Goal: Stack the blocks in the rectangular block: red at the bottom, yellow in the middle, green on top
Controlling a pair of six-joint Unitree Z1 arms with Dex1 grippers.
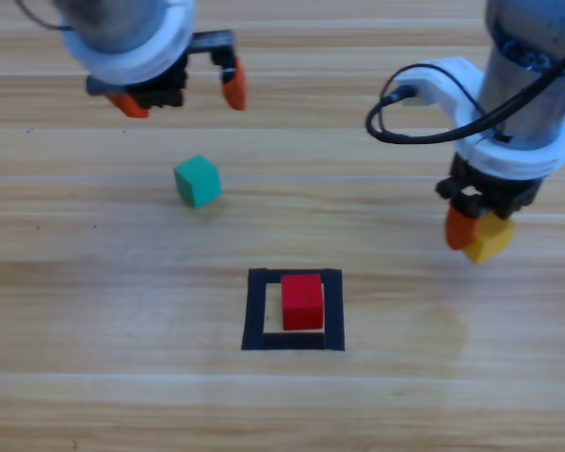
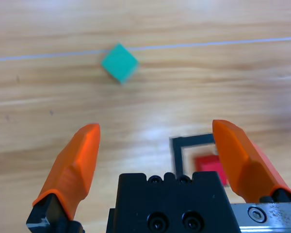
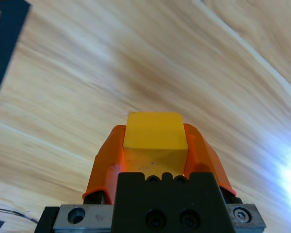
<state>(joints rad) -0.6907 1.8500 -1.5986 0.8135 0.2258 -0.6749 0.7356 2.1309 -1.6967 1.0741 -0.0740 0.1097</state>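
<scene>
The red cube (image 1: 302, 300) sits inside the black tape square (image 1: 255, 311), toward its right half; the left wrist view shows the red cube (image 2: 207, 165) and tape square (image 2: 176, 145) partly behind a jaw. On the wood at centre left lies the green cube (image 1: 198, 180) (image 2: 119, 62), free. My left gripper (image 1: 181, 92) (image 2: 156, 141) hangs open above and behind it. At the right, my right gripper (image 1: 476, 231) (image 3: 155, 138) is shut on the yellow cube (image 1: 491, 239) (image 3: 155, 131), held above the table, to the right of the square.
A black cable (image 1: 405, 118) loops off the right arm's wrist. Pale seams (image 1: 75, 175) run across the wooden tabletop.
</scene>
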